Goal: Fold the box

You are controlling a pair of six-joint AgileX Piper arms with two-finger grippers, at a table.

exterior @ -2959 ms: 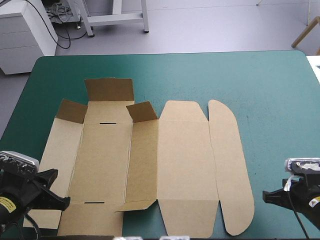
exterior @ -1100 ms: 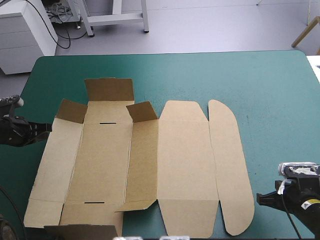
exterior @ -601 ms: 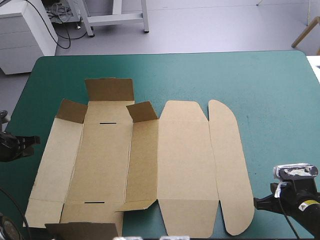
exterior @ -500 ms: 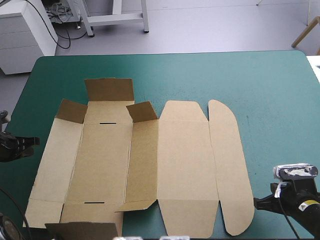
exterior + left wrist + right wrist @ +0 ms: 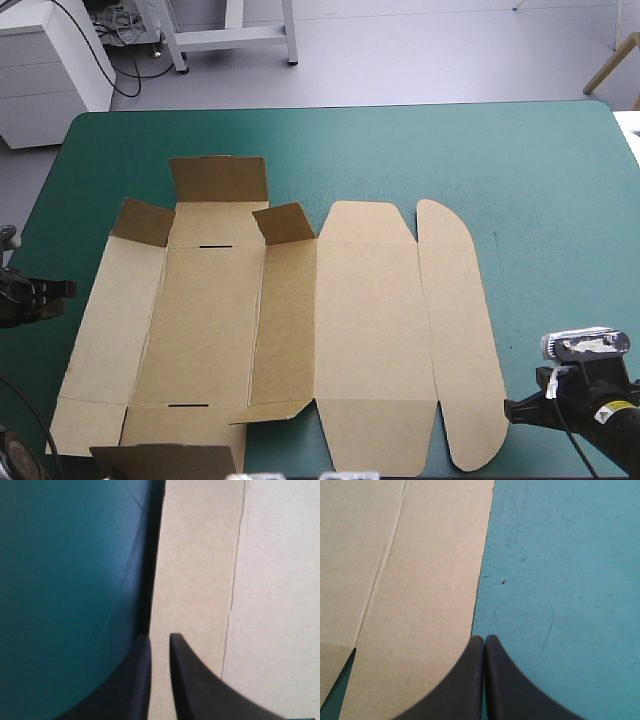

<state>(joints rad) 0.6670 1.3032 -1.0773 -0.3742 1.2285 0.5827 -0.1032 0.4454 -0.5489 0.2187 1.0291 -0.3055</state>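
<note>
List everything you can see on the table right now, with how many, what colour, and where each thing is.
box: one, brown, a cut sheet lying mostly flat across the table's left and middle; its far flaps stand up.
table cover: one, teal-green, under the box and showing to its far, left and right sides.
left gripper: one, black, over the box's left edge, fingers a little apart, nothing held.
right gripper: one, black, at the box's rounded right edge toward the table's near side, fingers met in a point, nothing held.
</note>
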